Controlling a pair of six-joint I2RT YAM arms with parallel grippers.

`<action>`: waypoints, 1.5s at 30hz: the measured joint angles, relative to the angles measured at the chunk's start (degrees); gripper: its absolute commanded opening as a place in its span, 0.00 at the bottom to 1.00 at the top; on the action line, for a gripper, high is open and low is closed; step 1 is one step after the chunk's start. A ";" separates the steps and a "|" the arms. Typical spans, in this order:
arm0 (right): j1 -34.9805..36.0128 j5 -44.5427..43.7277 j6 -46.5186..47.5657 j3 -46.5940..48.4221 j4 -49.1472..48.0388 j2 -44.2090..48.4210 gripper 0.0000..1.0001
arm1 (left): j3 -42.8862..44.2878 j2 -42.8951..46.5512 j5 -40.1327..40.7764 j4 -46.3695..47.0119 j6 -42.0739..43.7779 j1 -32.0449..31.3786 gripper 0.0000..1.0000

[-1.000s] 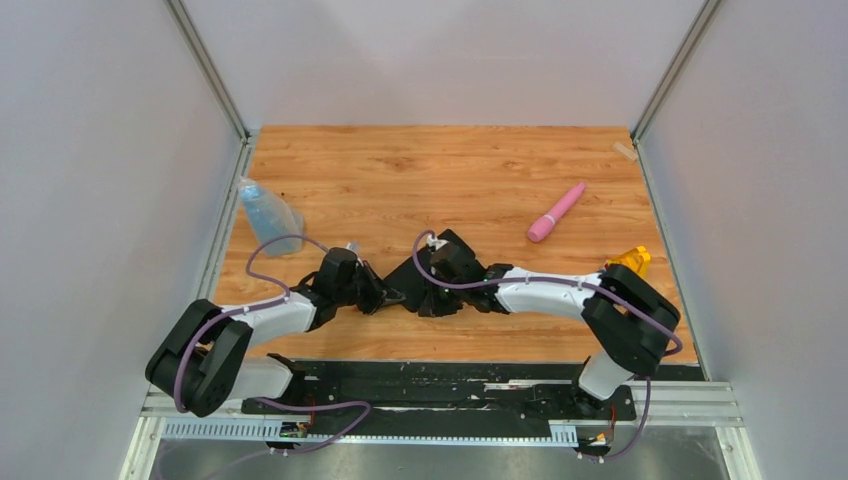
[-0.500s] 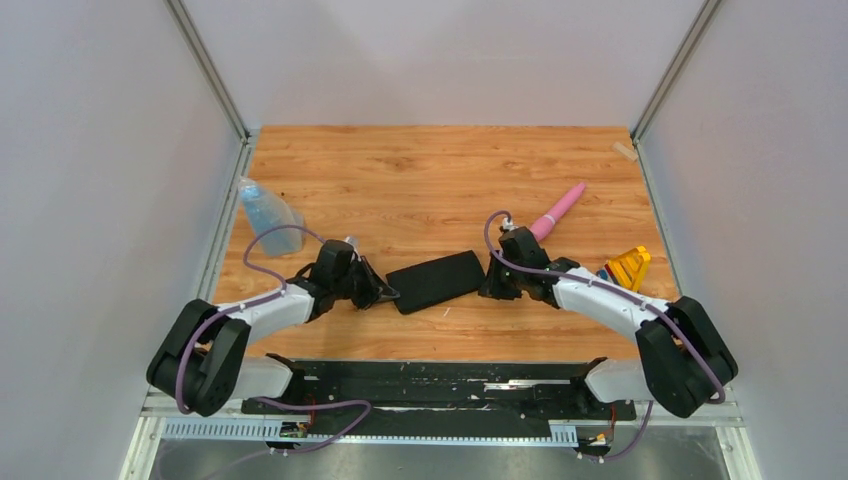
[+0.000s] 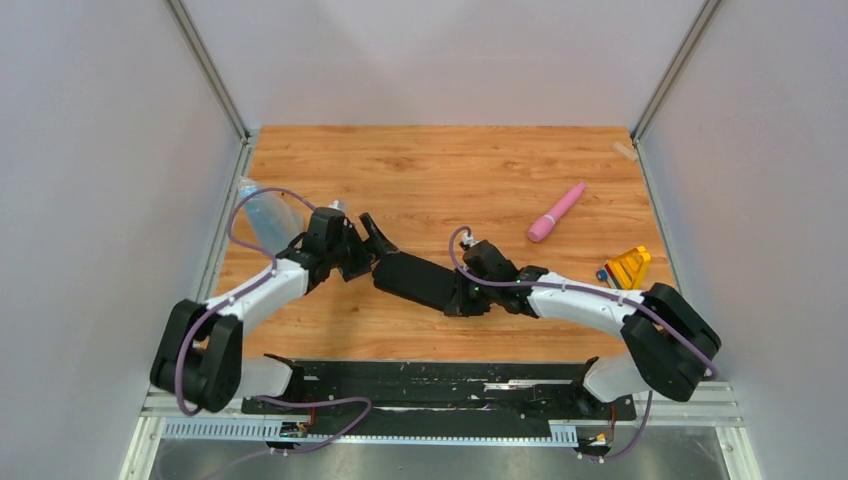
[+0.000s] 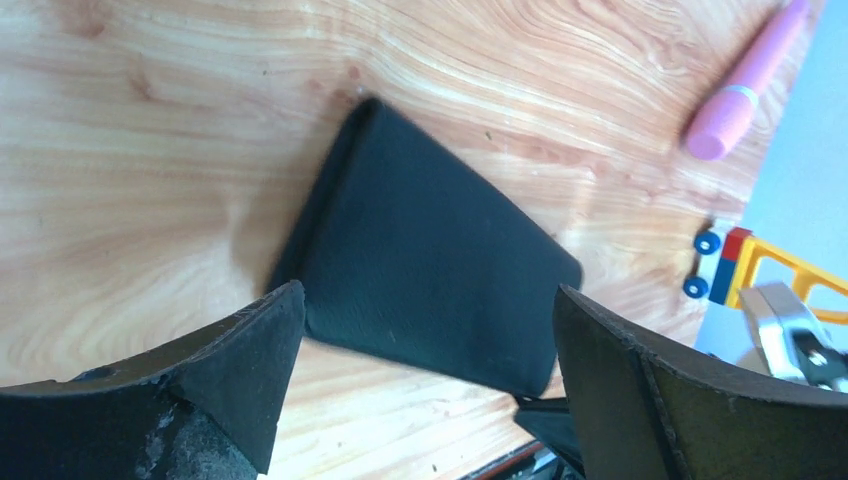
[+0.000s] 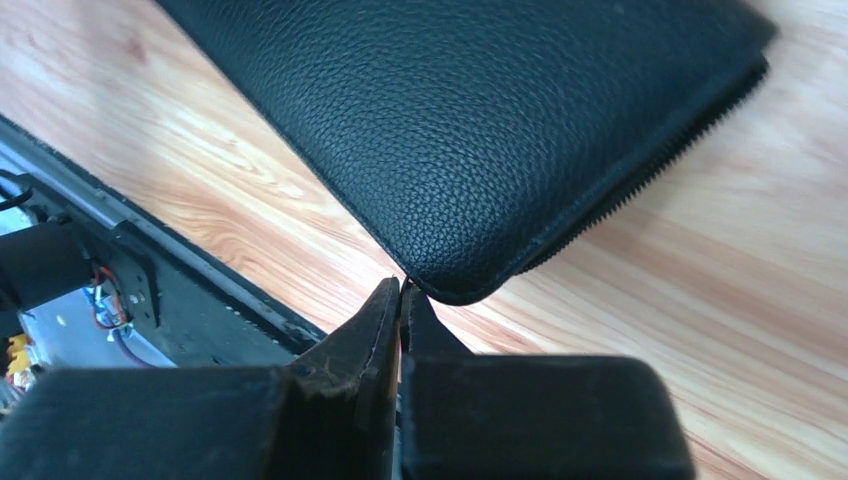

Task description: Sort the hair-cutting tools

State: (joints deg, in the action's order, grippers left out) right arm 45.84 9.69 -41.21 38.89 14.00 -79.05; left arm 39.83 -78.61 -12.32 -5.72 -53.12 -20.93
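Swung round leftward, the black case (image 3: 415,282) is laid slanting on the table (image 3: 450,180). The left gripper (image 3: 368,250) has been spread wide at one end; the right gripper (image 5: 402,292) is pressed together at its corner. The scissors and combs cannot be seen.

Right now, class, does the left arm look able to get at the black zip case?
Probably yes: the open left gripper sits right at the near end of the black zip case, with nothing between them.
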 measured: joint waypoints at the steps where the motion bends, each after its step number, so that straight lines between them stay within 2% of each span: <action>1: 1.31 0.00 -0.70 1.20 -0.42 -1.49 0.00 | -0.96 2.49 0.24 -0.42 -0.09 0.00 0.95; 8: 7.91 -0.09 -2.14 11.08 -4.63 -11.52 0.00 | -11.04 18.23 0.83 -1.07 -4.22 -2.40 0.84; 12: 9.84 -0.04 -2.19 13.79 -5.88 -14.75 0.00 | -15.58 18.16 0.17 1.33 -8.20 -5.42 0.78; 16: 10.91 -0.13 -2.19 14.10 -6.14 -16.13 0.00 | -16.17 13.40 -0.68 4.35 -10.19 -6.60 0.65; 18: 11.06 -0.22 -2.19 14.12 -6.12 -16.24 0.00 | -16.17 10.62 -0.72 6.47 -11.08 -6.93 0.57; 20: 11.13 -0.28 -2.19 14.12 -6.12 -16.24 0.00 | -16.17 7.89 -0.70 8.44 -11.74 -7.26 0.41; 21: 11.15 -0.35 -2.19 14.10 -6.12 -16.24 0.00 | -16.17 6.99 -0.70 9.07 -12.00 -7.39 0.36; 22: 11.17 -0.57 -2.08 14.10 -6.03 -16.24 0.00 | -16.17 6.01 -0.68 9.64 -12.17 -7.52 0.25; 23: 11.15 -0.79 -2.03 14.08 -5.84 -16.22 0.00 | -16.22 5.55 -0.63 9.81 -12.41 -7.54 0.20; 24: 11.13 -1.05 -1.97 13.97 -5.51 -16.22 0.00 | -16.22 5.27 -0.63 10.03 -12.81 -7.54 0.11; 26: 11.15 -1.40 -1.92 13.31 -5.18 -15.98 0.00 | -16.35 5.20 -0.55 11.15 -13.44 -7.61 0.01; 31: 11.21 -2.86 -1.29 9.55 -5.05 -11.02 0.00 | -16.13 5.22 -1.40 12.81 -14.29 -7.72 0.00; 36: 10.05 -7.04 0.61 2.78 -2.56 -1.97 0.00 | -14.67 4.81 -4.04 11.26 -12.46 -6.03 0.00; 45: -2.34 -4.98 1.92 -4.92 -2.34 8.44 0.00 | -11.50 0.35 -12.83 12.20 -9.33 -5.11 0.00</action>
State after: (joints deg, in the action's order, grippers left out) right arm 43.51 4.71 -39.29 33.98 11.66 -70.61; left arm 28.34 -78.26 -25.15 6.48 -62.46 -26.04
